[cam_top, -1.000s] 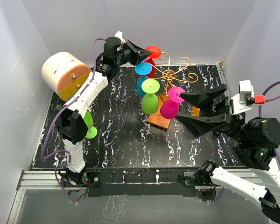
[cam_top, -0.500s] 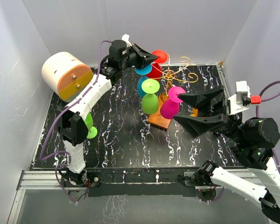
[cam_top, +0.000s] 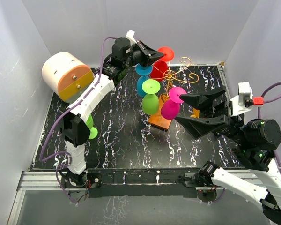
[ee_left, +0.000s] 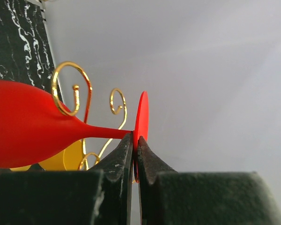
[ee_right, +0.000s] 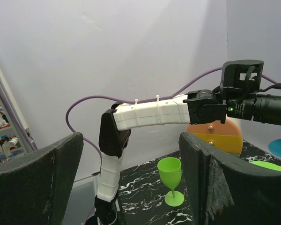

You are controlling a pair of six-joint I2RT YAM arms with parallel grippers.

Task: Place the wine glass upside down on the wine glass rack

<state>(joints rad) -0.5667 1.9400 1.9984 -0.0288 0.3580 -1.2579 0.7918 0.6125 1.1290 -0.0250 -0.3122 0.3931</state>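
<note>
At the near right, the right gripper (cam_top: 178,108) stands with its black fingers spread wide and nothing between them, its tips just beside a magenta plastic wine glass (cam_top: 171,105). At the near left, a lime-green plastic wine glass (ee_right: 170,180) stands upright on the black, white-veined table (cam_top: 122,140), close behind the left arm's elbow.

Near the table's middle sits the wine glass rack (cam_top: 158,121): a flat orange-brown base under a thin post with gold wire scrolls. The magenta glass, a green wine glass (cam_top: 151,96) and a teal-blue wine glass (cam_top: 143,78) hang from it, feet up and bowls down.

At the left wall, a large cream-and-orange cylinder (cam_top: 65,77) lies on its side.

Farthest back, the left gripper (ee_left: 135,140) is clamped on the disc foot of the red plastic wine glass (ee_left: 23,131). The glass is at the rack's far left scrolls, and a gold curl crosses the neck of its bowl. Whether the wire bears the glass cannot be told.
</note>
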